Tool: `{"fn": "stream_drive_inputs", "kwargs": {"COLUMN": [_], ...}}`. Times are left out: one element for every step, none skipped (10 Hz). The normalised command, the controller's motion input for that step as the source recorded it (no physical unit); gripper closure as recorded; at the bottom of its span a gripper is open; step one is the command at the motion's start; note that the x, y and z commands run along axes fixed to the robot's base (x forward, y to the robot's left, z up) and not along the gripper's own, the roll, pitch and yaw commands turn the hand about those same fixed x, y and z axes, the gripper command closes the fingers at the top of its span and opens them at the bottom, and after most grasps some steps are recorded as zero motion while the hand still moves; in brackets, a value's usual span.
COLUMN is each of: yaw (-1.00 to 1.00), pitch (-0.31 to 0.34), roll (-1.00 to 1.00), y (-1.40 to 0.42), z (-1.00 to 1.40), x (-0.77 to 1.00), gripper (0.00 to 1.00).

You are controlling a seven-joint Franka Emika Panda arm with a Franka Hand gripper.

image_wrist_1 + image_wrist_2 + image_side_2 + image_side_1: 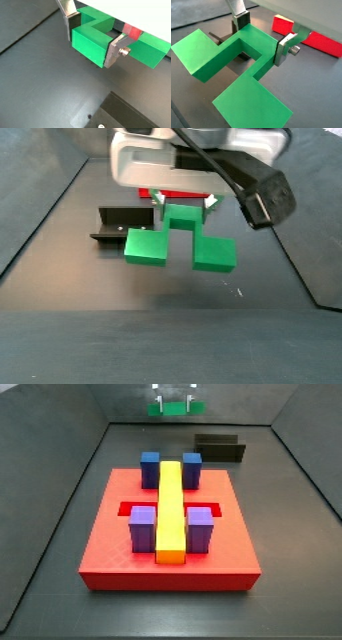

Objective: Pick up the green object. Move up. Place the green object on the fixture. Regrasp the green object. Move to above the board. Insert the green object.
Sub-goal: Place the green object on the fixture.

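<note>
Both wrist views show the gripper clenched on the bright green stepped hat-shaped object, its silver fingers pressing the piece's narrow middle. A side view alone shows the piece lifted clear of the floor, beside the dark L-shaped fixture. Only in a side view is the red slotted board fully visible, carrying a long yellow bar; there the green piece appears, probably, as a far speck.

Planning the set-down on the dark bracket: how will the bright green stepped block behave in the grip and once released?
The bright green stepped block looks rigid, with flat faces, so it should not roll. The tool clamps only a narrow middle section, so the wide arms might pivot if bumped. On the small dark L-shaped fixture it would probably overhang and may tip.
</note>
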Motion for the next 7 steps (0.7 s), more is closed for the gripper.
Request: {"fn": "stream_drive_inputs", "kwargs": {"yaw": [0.24,0.24,0.21,0.09,0.06,0.03,0.00], "pitch": [0.534,0.517,0.411,0.203,0.134,0.000,-0.077], "roll": [-0.22,-0.37,-0.55,-0.74,-0.78,-0.81,-0.84], "y": [-0.05,0.00,0.00,0.00,0.02,0.01,0.00], "z": [0.20,0.30,0.27,0.19,0.14,0.07,0.00], "x": [0.57,0.52,0.47,0.45,0.40,0.28,0.19], "gripper": [1.00,1.00,1.00,1.00,1.00,1.00,1.00]}}
